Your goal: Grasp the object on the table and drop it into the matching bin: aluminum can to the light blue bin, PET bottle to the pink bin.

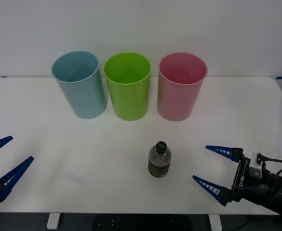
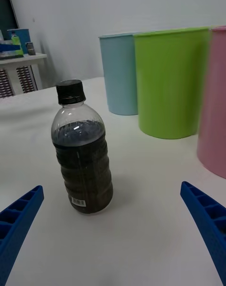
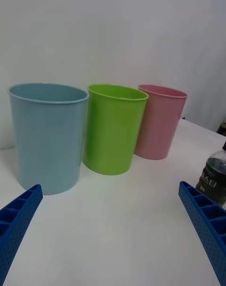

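Standing upright near the front middle of the white surface [image 1: 44, 144], the PET bottle [image 1: 159, 160] has a black cap, clear shoulder and dark contents filling most of it, so likely fairly weighty for its size; rigid enough at the ribbed body, smooth plastic may slip, top-heavy enough to tip if nudged. Best hold looks like mid-body across the ribbed dark section, below the shoulder, not the cap. Right tool [image 1: 210, 166] sits just right of the bottle, low over the surface, fingers spread wide, aimed at it, nothing held; in the right wrist view the bottle [image 2: 82, 149] stands between the fingers but nearer one side, so centring seems needed before closing. Pink bin [image 1: 181, 86] stands behind the bottle, slightly right, well apart: the matching target. Green bin [image 1: 127, 85] is in the middle, light blue bin [image 1: 80, 84] on the left. Left tool [image 1: 3, 166] waits at the front-left edge, fingers spread, empty.
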You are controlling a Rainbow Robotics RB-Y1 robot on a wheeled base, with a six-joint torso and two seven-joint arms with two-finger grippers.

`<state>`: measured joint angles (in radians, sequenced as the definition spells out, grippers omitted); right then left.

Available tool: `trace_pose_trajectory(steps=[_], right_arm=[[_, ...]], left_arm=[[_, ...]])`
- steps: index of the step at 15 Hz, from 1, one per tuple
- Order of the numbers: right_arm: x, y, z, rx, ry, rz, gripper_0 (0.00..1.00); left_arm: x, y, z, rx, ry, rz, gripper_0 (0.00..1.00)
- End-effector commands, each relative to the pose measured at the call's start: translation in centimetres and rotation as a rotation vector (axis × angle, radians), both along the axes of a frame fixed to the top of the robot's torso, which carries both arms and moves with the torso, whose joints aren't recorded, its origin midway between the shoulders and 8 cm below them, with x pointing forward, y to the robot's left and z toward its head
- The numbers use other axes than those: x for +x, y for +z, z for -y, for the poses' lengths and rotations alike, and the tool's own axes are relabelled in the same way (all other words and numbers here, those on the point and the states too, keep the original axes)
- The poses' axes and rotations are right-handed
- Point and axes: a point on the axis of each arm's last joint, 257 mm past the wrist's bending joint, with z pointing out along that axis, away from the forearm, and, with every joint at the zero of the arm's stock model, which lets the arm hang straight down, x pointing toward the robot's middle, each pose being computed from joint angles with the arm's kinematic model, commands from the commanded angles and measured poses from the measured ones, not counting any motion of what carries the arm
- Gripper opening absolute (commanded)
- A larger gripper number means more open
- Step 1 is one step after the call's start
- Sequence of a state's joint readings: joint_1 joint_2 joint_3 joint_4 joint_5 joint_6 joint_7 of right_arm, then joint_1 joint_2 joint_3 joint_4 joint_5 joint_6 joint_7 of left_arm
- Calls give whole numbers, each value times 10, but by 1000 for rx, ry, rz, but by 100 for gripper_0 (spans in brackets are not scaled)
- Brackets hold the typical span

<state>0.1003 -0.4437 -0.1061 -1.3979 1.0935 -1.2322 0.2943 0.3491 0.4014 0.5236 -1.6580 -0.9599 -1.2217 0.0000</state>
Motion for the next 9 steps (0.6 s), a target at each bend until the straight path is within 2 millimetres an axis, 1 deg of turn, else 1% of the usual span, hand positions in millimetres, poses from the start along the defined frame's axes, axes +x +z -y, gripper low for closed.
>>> trace_pose_trajectory(steps=[1, 5, 9], right_arm=[[9, -11, -16, -10, 1, -16, 100], [13, -20, -38, -19, 29, -22, 100], [15, -25, -52, -37, 47, -11, 100]], left_arm=[[0, 0, 0, 0, 0, 0, 100], [0, 0, 0, 0, 0, 0, 100], [0, 0, 0, 0, 0, 0, 100]])
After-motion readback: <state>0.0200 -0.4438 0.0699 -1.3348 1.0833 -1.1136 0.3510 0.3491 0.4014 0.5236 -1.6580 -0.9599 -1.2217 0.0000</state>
